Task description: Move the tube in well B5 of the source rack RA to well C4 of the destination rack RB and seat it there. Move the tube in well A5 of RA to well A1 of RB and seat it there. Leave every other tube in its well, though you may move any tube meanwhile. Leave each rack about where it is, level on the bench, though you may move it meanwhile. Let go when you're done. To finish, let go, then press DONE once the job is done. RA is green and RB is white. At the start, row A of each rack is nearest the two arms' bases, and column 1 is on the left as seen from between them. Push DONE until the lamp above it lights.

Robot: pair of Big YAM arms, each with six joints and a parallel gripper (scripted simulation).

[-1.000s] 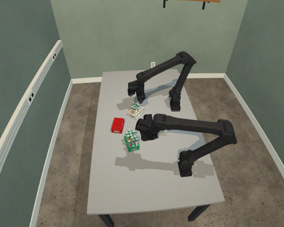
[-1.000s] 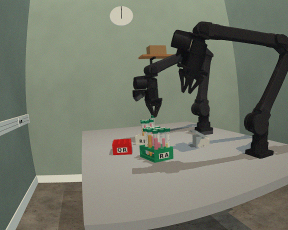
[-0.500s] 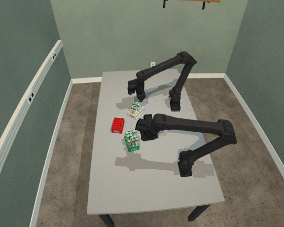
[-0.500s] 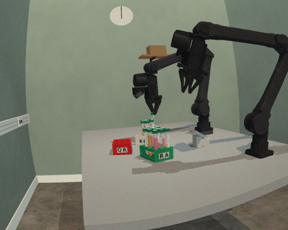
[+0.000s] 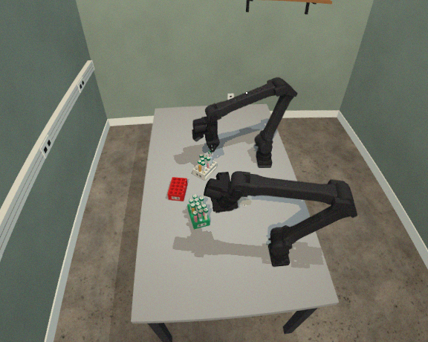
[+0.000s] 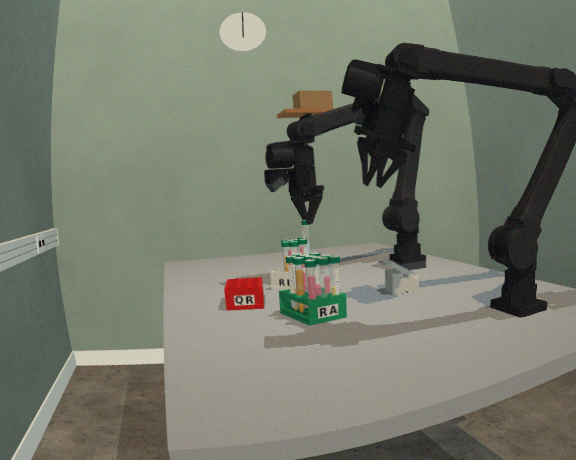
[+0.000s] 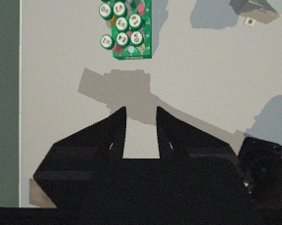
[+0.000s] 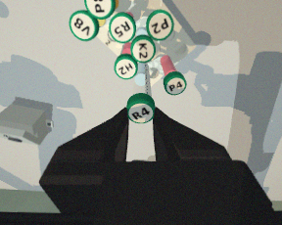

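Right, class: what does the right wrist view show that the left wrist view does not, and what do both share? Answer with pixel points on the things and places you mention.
Right wrist only: the white rack (image 8: 110, 43) and the R4 tube (image 8: 140, 109) between the right tool's fingertips.

Left wrist only: the green rack (image 7: 147, 34) and the left tool (image 7: 141, 112), fingers apart.

Both: green-capped tubes and part of the tabletop (image 7: 55, 54) (image 8: 21, 44).

Matte black arms, chunky joints, tapered fingers, apparently unmarked
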